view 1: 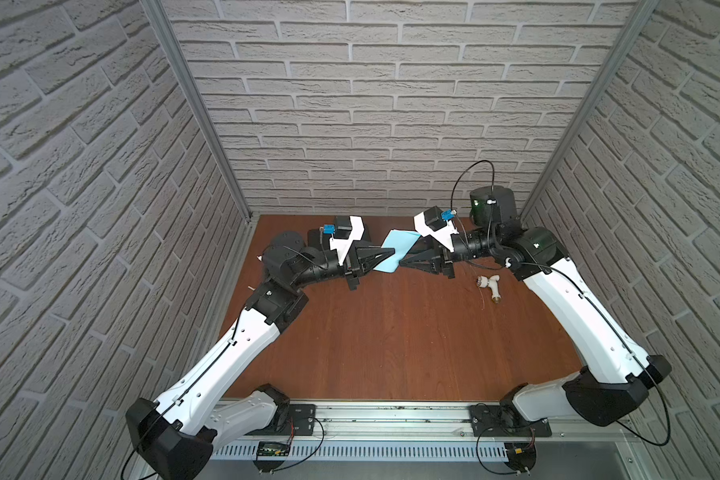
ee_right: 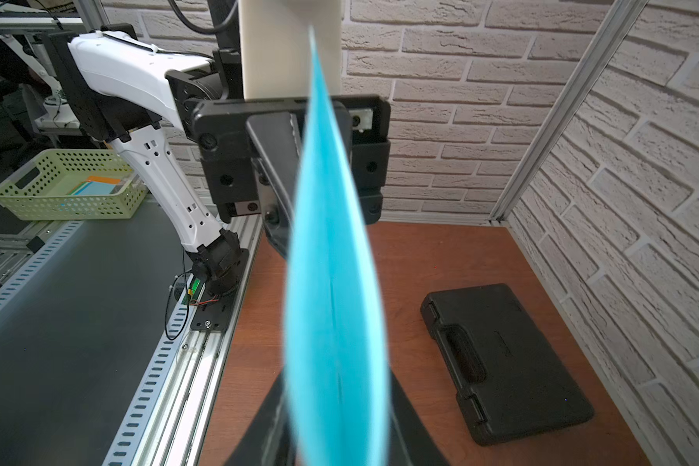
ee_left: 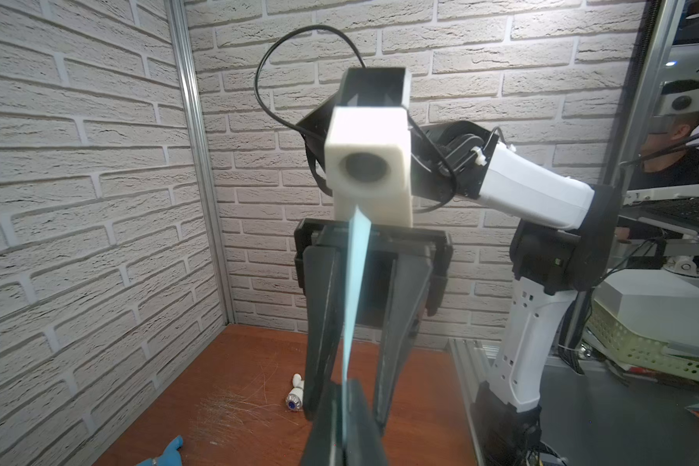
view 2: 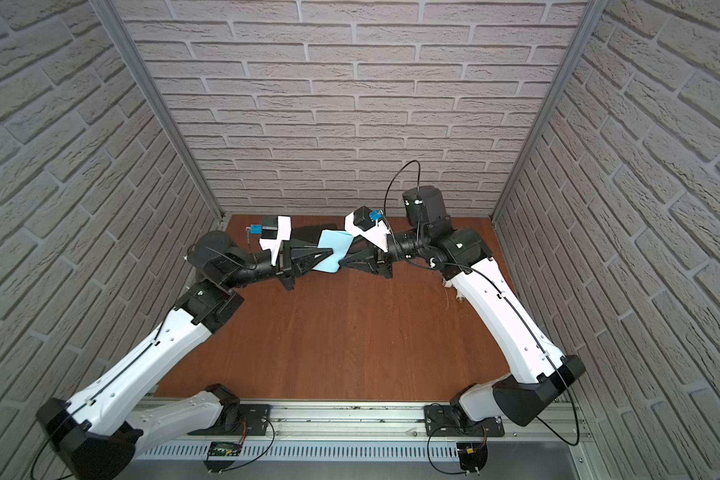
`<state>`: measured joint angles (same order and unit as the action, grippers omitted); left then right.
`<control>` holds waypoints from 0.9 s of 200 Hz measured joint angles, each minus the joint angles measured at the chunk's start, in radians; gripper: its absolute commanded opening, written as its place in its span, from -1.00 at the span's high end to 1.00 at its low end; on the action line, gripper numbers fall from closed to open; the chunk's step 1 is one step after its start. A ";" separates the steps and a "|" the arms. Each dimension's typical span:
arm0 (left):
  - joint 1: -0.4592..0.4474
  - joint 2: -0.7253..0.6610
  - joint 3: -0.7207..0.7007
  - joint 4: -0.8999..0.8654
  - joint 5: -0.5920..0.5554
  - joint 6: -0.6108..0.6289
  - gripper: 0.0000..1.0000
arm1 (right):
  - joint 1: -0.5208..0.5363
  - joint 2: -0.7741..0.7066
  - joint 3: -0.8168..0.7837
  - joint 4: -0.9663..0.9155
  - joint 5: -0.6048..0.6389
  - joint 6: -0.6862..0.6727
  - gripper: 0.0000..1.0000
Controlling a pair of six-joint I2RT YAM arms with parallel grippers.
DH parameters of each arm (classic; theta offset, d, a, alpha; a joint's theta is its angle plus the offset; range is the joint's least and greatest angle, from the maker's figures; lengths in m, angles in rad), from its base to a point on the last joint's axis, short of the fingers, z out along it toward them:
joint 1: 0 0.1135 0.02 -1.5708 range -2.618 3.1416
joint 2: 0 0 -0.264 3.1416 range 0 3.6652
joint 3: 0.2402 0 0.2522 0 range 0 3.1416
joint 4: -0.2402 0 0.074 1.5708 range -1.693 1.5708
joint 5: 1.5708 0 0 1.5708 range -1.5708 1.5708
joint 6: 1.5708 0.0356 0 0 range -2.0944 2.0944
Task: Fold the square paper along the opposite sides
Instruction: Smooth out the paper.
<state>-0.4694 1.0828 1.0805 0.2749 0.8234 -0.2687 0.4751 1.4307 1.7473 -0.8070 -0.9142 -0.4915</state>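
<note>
The square paper (view 1: 393,253) (view 2: 331,254) is light blue and hangs in the air over the back of the wooden table, between my two grippers, which face each other tip to tip. My left gripper (view 1: 391,250) (ee_left: 344,389) is shut on one edge of the sheet (ee_left: 354,290), seen edge-on in the left wrist view. My right gripper (view 1: 400,262) (ee_right: 335,383) is open. Its fingers (ee_left: 400,322) stand apart on either side of the sheet with gaps showing. In the right wrist view the paper (ee_right: 331,282) bulges between the spread jaws.
A black plastic case (ee_right: 505,363) lies on the table (view 1: 391,340) by the back wall, under the left wrist. A white tap fitting (view 1: 488,284) (ee_left: 295,397) lies near the right arm, and a small blue fitting (ee_left: 166,452) near the back. Brick walls close three sides.
</note>
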 measured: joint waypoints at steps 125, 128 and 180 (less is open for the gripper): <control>0.000 -0.009 -0.008 0.056 -0.022 -0.021 1.00 | 0.000 -0.028 -0.086 0.103 -0.016 0.060 0.24; 0.000 -0.009 -0.008 0.058 -0.023 -0.021 1.00 | 0.000 -0.031 -0.091 0.108 -0.016 0.061 0.23; 0.000 -0.010 -0.010 0.087 -0.027 -0.025 1.00 | 0.000 -0.039 -0.110 0.161 -0.027 0.093 0.30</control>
<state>-0.4694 1.0733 1.0702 0.3622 0.7959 -0.2935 0.4751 1.3918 1.6375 -0.6456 -0.9413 -0.3981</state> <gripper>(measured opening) 0.066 0.347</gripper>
